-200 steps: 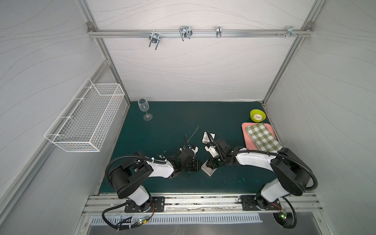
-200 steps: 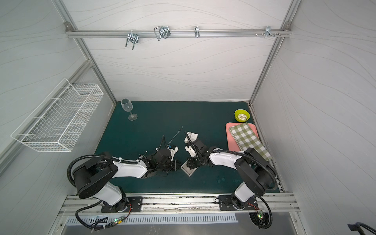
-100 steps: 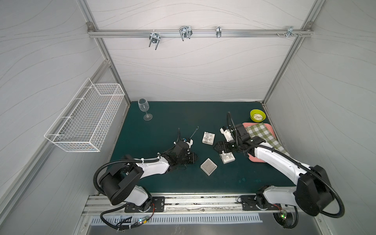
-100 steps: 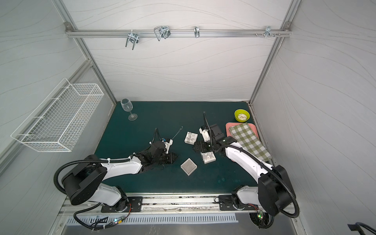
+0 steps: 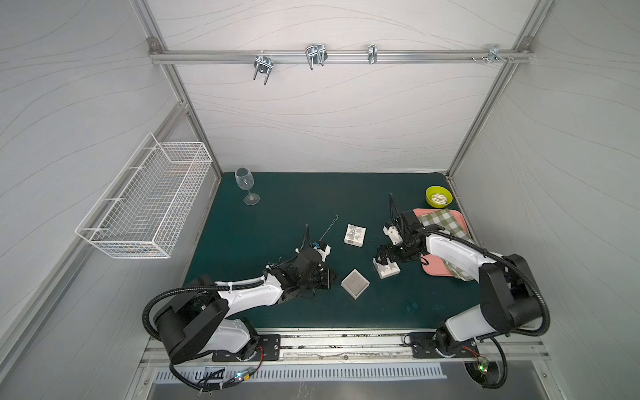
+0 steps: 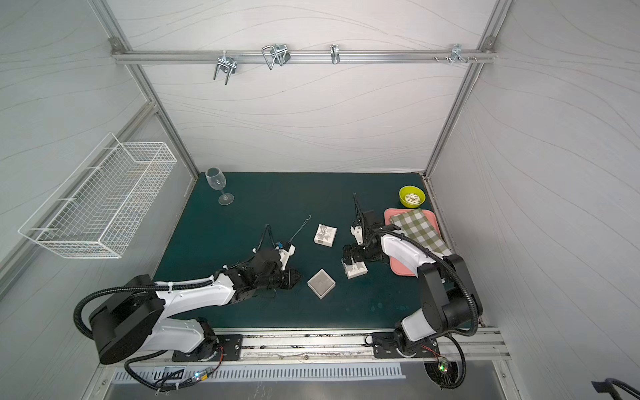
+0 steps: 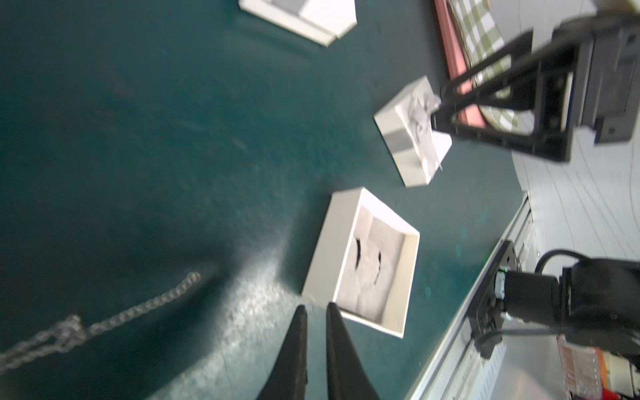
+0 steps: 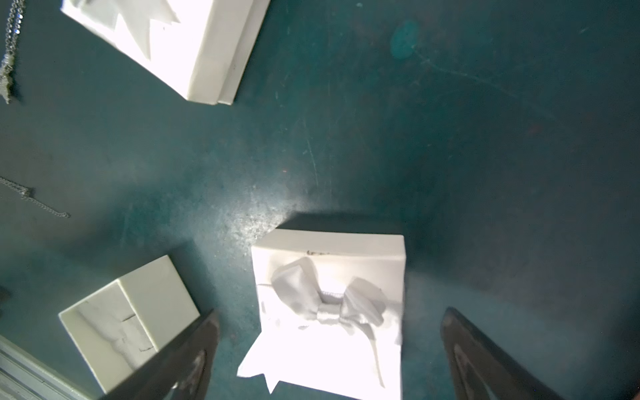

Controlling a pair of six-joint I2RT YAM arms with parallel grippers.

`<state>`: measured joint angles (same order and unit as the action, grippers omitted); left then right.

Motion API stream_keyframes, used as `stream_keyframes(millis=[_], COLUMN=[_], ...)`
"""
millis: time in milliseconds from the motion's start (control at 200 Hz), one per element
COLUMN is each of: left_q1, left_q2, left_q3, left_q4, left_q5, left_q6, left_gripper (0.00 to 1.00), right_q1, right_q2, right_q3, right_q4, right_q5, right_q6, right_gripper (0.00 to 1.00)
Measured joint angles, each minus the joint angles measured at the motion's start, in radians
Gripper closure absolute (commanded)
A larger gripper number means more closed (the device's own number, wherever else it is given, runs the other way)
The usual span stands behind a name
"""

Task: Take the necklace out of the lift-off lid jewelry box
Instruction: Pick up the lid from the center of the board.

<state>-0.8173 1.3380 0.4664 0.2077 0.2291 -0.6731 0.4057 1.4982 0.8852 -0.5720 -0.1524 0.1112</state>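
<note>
The white jewelry box (image 5: 355, 283) (image 6: 321, 283) stands open mid-mat. Its grey insert (image 7: 374, 263) shows in the left wrist view with nothing on it. The necklace (image 7: 104, 322), a silver chain, lies on the mat beside my left gripper (image 7: 316, 306) (image 5: 330, 277). That gripper is all but shut, holds nothing, and points at the box's near corner. The bow-topped lid (image 8: 346, 353) (image 5: 387, 270) rests on the mat to the right of the box. My right gripper (image 8: 330, 311) (image 5: 382, 258) hangs open over the lid, one finger on each side.
A second closed bow box (image 5: 355, 234) sits behind, with another thin chain (image 5: 329, 227) to the left of it. A pink tray (image 5: 431, 268) with a checked cloth and a yellow-green bowl (image 5: 438, 197) are at the right. A wine glass (image 5: 246, 185) stands back left, and a wire basket (image 5: 145, 204) hangs on the left wall.
The right arm left the box, carried the lid off to the right, set it on the mat and opened. The left gripper pulled away from the box.
</note>
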Motion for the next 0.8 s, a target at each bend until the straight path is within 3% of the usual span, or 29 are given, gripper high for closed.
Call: stream_keyframes(millis=[275,565,800], left_q1=[-0.014,-0.014,-0.018], left_q2=[-0.005,-0.005,-0.002], left_q3=[-0.039,-0.043,-0.068], left_q4=[0.000,0.006,0.037], left_q5=[-0.012,-0.012,-0.010], left_q6=[-0.017,-0.020,-0.039], left_gripper=[0.87,0.90,0.92], right_q1=[0.056,0.090,0.095], right_q2=[0.093,0.139,0.137], right_q3=[0.056,0.078,0.085], right_q4=[-0.048,-0.095,-0.101], right_q5=[0.040,0.092,0.108], right_q6=[-0.006,0.005,0.014], right_gripper=[0.01,0.21,0.28])
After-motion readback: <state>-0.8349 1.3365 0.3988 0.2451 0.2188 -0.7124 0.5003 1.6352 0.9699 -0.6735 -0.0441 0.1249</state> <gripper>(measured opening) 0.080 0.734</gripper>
